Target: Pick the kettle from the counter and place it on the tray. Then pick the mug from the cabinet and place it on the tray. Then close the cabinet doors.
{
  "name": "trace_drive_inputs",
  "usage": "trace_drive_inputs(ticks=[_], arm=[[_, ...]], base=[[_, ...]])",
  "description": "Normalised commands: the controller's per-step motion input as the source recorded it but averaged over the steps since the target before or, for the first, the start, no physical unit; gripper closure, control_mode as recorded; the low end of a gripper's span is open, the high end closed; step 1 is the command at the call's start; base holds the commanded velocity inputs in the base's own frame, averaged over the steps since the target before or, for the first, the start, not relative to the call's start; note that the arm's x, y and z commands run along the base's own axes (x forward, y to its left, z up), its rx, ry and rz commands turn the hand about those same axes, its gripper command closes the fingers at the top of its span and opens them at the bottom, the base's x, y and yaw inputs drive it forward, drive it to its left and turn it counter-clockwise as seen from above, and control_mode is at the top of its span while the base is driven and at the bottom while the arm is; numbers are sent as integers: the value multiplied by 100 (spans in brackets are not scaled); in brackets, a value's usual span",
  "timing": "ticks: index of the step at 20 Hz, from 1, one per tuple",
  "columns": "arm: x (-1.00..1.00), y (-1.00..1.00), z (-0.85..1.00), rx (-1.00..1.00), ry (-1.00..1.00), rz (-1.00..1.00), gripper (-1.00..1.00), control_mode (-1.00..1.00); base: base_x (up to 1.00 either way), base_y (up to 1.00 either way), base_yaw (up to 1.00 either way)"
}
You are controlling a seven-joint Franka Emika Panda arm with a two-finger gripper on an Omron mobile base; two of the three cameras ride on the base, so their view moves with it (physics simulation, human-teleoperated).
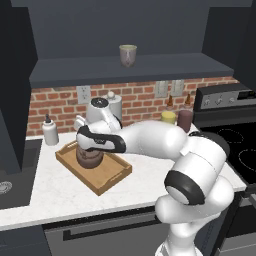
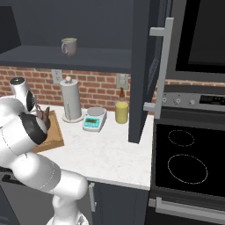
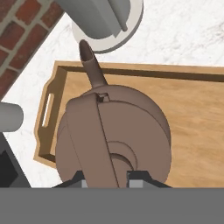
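White marbled surface (image 1: 60,192) runs below a red brick wall (image 1: 65,102), with a dark sink (image 1: 12,180) at the far left. Next to it stands a small white bottle (image 1: 49,131). Further right, the wooden tray (image 1: 112,175) lies at an angle on the surface, and the brown kettle (image 1: 89,157) stands inside it toward one end, its spout (image 3: 89,63) pointing at the round white base of a paper-towel holder (image 1: 114,105) just behind the tray. The hand (image 3: 106,177) sits right above the kettle, its two fingertips (image 3: 139,178) either side of the arched handle (image 3: 94,140), nearly closed around it. Higher up, the mug (image 1: 128,55) stands on the cabinet shelf (image 1: 150,65). Right of the tray are a yellow canister (image 1: 168,117), a maroon canister (image 1: 185,120) and the stove (image 1: 235,145).
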Motion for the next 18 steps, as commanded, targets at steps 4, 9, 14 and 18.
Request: trace_drive_inputs(ticks=[4, 9, 14, 18], arm=[[0, 14, -12, 0, 0, 0, 100, -100], [3, 10, -14, 0, -2, 0, 100, -100], [0, 1, -22, 0, -1, 0, -100, -100], [0, 0, -9, 0, -5, 0, -100, -100]], base=[[0, 0, 0], [0, 0, 0], [0, 0, 0], [0, 0, 0]])
